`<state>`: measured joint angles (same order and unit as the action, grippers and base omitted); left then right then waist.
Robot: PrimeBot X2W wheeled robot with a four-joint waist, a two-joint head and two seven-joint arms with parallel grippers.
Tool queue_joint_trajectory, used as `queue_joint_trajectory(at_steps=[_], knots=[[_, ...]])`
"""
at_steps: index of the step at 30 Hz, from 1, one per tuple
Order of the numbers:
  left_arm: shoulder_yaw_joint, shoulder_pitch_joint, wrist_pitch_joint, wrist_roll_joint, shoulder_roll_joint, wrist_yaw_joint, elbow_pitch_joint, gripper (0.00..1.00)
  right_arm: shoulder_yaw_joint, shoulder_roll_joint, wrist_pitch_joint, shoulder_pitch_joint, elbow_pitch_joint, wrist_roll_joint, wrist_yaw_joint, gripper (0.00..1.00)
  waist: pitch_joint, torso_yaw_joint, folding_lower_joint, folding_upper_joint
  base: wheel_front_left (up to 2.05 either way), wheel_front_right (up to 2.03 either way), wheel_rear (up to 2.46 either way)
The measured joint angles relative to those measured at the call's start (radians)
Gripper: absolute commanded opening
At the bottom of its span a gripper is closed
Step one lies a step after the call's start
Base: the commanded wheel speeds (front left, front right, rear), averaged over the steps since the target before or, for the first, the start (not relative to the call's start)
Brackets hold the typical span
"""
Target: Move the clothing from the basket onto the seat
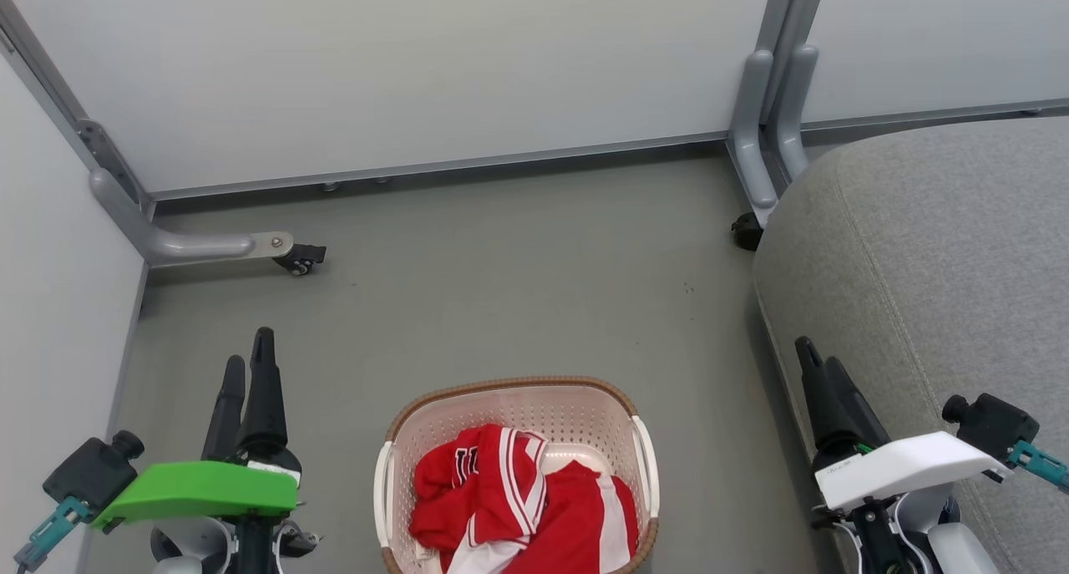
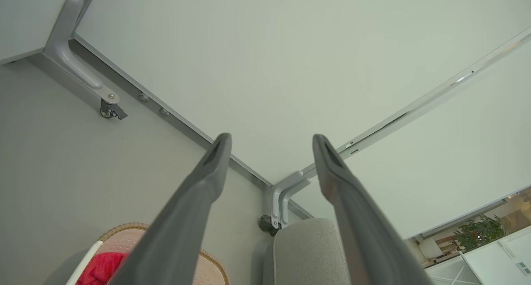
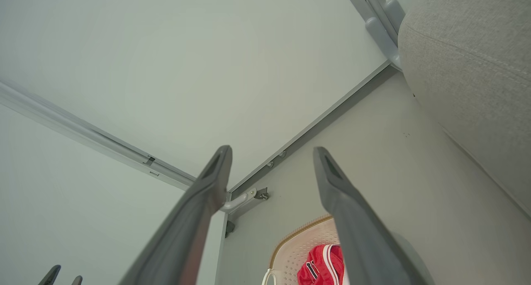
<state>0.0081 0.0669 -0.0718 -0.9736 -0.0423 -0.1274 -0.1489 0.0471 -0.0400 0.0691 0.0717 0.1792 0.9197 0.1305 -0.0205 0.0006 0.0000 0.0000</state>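
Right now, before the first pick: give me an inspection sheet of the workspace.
Surface: grey floor; the laundry basket stands on it.
Job's things: red-and-white jerseys heaped in the basket; grey sofa seat to the robot's right, nothing on its visible part.
Clutter: nothing seen.
Grippers: left tool and right tool both open, holding nothing, on either side of the basket.
Cables: teal plugs at the wrist cameras; nothing loose seen.
Surroundings: white partition panels on castor feet; potted plant beyond.
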Motion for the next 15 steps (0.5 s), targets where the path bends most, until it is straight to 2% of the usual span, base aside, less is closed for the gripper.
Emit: queue_joint_trajectory(at_steps=[15], knots=[[-0.033, -0.015, -0.047, 0.189, -0.001, 0.000, 0.009, 1.00, 0.023, -0.002, 0.049, -0.005, -0.012, -0.196, 0.000, 1.00, 0.006, 0.000, 0.0000, 0.0000, 0.00, 0.00, 0.00]])
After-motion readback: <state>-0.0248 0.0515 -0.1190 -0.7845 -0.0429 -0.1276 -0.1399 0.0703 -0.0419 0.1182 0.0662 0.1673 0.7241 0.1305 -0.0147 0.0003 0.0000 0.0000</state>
